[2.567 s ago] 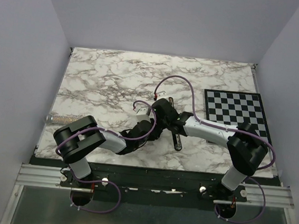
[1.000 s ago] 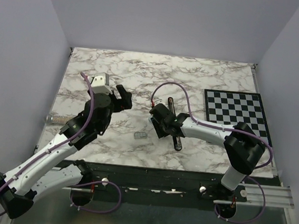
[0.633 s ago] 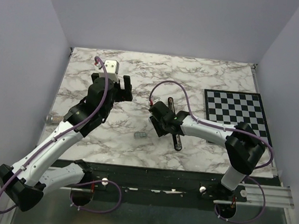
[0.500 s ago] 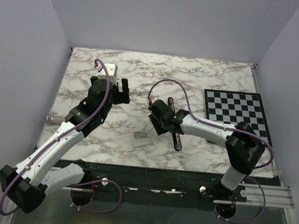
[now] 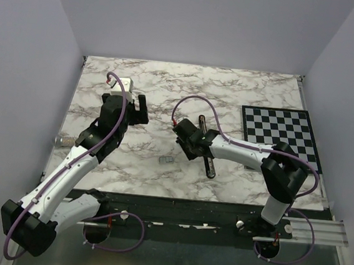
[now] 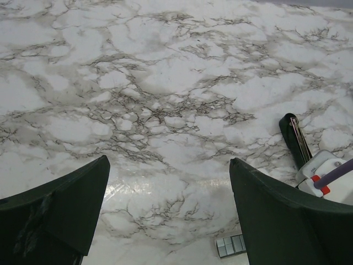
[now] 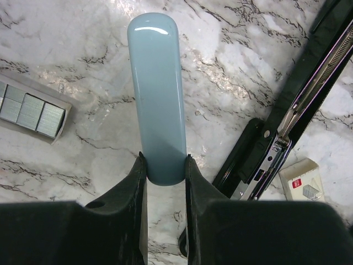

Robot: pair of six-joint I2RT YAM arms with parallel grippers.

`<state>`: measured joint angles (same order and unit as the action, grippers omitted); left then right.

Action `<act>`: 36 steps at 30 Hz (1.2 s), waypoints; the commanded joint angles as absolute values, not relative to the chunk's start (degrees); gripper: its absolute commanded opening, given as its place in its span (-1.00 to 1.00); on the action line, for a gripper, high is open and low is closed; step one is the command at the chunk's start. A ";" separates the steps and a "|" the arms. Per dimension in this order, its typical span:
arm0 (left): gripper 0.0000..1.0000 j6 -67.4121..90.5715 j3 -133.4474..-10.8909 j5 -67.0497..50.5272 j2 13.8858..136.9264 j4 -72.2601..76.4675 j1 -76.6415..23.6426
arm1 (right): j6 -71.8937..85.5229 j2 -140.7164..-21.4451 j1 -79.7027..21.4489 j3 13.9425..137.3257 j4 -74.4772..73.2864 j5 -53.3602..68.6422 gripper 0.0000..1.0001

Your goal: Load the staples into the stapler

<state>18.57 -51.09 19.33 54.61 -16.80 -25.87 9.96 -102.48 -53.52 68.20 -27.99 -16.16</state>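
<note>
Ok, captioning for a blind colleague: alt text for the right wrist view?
The right end effector grips a pale blue rounded bar over a marble table. An opened black stapler lies at the picture's right, grey staples in a small tray at its left.

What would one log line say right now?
left gripper open | right gripper shut on blue bar | stapler open | staples on table

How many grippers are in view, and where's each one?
2. The left gripper hovers over the table's left half, jaws open and empty. The right gripper is near centre beside the open stapler, jaws shut on a pale blue bar.
</note>
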 commanded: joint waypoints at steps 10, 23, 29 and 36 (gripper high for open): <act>0.96 18.46 -50.45 19.42 53.44 -15.47 -25.14 | 7.74 -104.94 -52.21 75.49 -28.30 -16.96 -0.77; 0.97 18.11 -50.01 20.65 53.35 -15.12 -24.61 | 4.39 -121.02 -48.08 96.05 -26.63 -17.49 -0.60; 0.97 18.11 -50.10 20.13 53.35 -15.21 -24.35 | 4.22 -123.14 -46.93 99.32 -27.07 -16.79 -0.22; 0.98 18.63 -50.10 18.81 53.44 -15.12 -24.17 | 4.83 -115.94 -46.85 94.67 -27.25 -15.30 0.12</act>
